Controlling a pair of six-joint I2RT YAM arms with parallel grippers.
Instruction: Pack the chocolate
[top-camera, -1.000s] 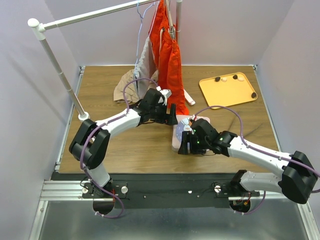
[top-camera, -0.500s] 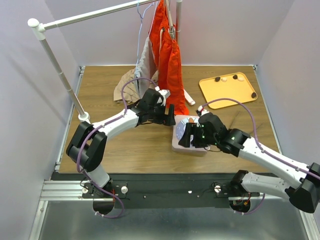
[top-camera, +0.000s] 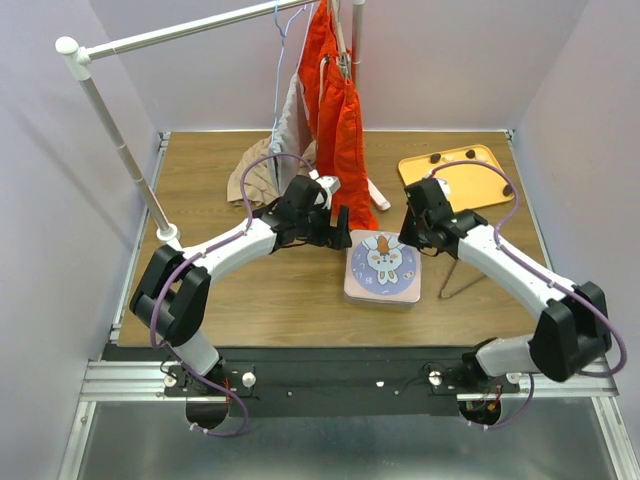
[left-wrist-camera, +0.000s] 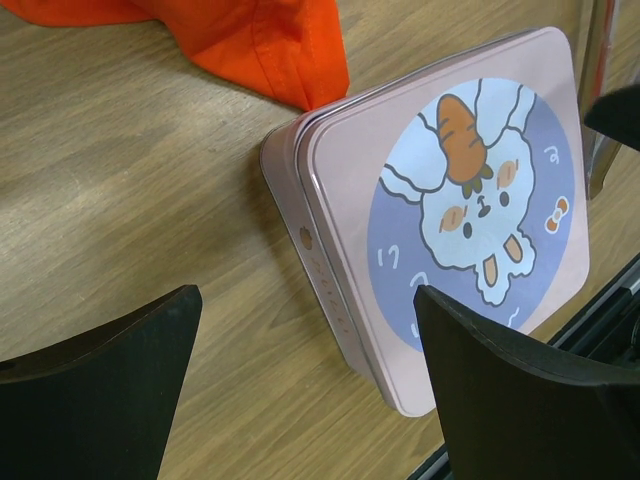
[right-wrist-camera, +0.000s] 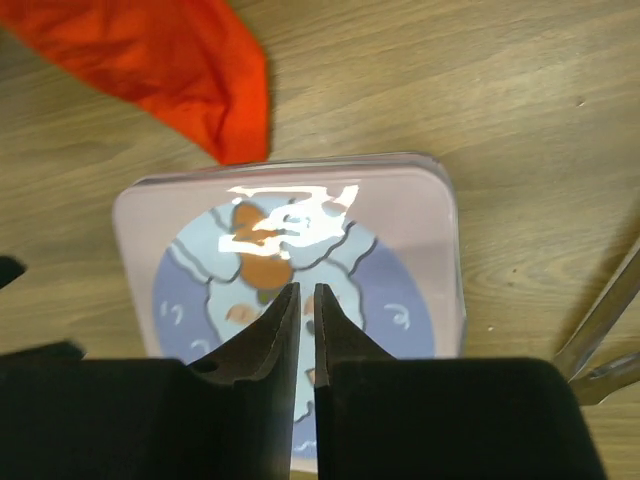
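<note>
A pink square tin (top-camera: 382, 267) with a rabbit-and-carrot lid lies closed in the middle of the table. Small dark and pale chocolate pieces (top-camera: 435, 158) sit on an orange tray (top-camera: 480, 185) at the back right. My left gripper (top-camera: 340, 228) is open just left of the tin; in the left wrist view its fingers (left-wrist-camera: 305, 300) straddle the tin's (left-wrist-camera: 450, 200) near corner without touching it. My right gripper (top-camera: 408, 232) hovers over the tin's right rear edge. In the right wrist view it (right-wrist-camera: 301, 290) is shut, with nothing between its fingers, above the lid (right-wrist-camera: 290, 240).
Orange clothing (top-camera: 335, 110) hangs from a white rack (top-camera: 120, 150), its hem reaching the table behind the tin. A beige garment (top-camera: 262, 175) lies at the back left. Thin metal tongs lie right of the tin.
My right arm has swung from the tin's front edge back toward the tray, uncovering the lid, and its jaws have closed. The left arm has barely moved.
</note>
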